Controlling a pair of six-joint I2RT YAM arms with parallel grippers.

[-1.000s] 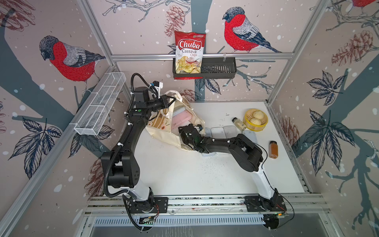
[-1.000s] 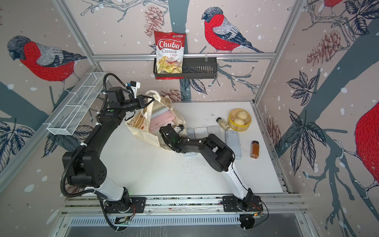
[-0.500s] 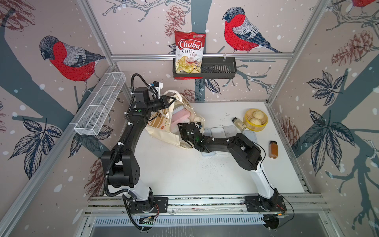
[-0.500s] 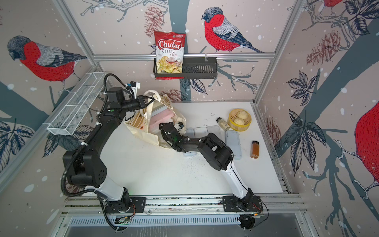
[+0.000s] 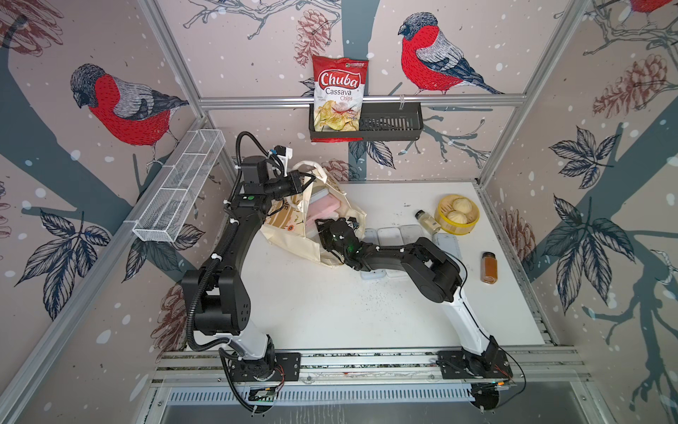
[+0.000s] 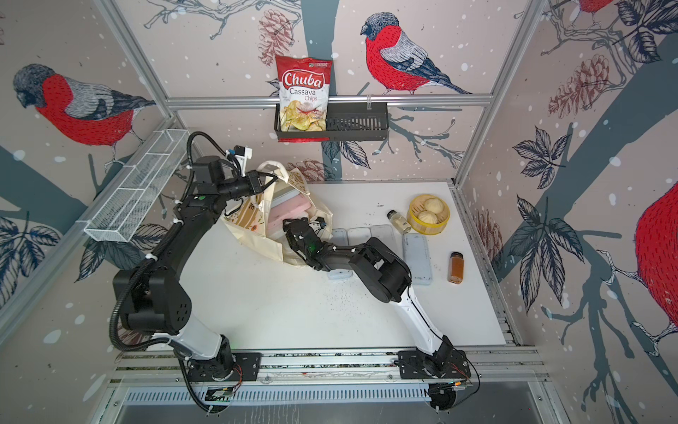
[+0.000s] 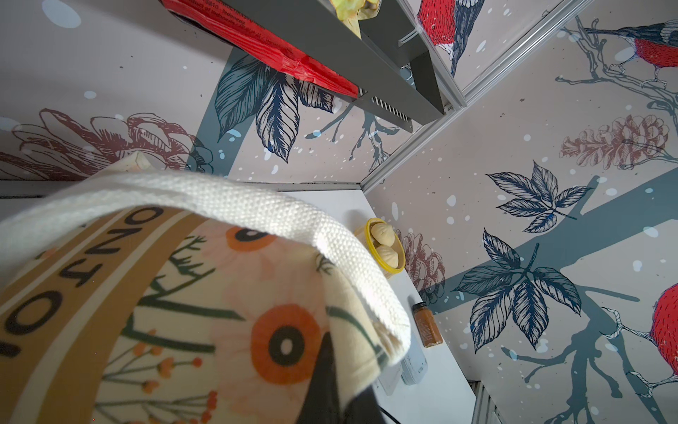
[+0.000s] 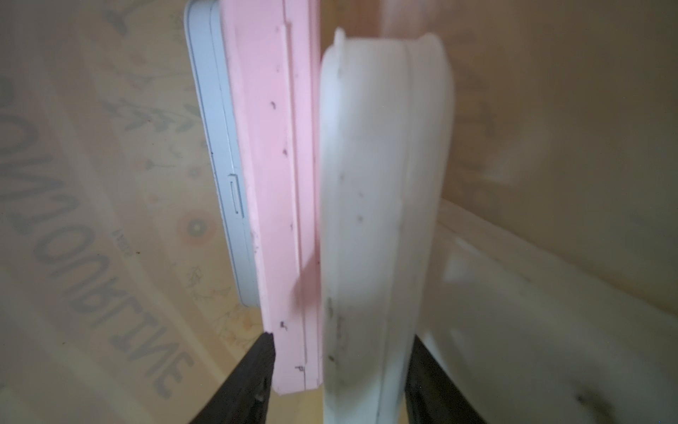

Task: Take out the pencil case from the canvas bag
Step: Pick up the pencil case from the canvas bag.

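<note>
While clamped on the canvas bag, left jaws shut.

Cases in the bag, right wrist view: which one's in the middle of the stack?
The pink case. Inside the canvas bag it is sandwiched flat between the grey case on one face and the white case on the other.

"Chuba Cassava Chips" on red chip bag
</note>
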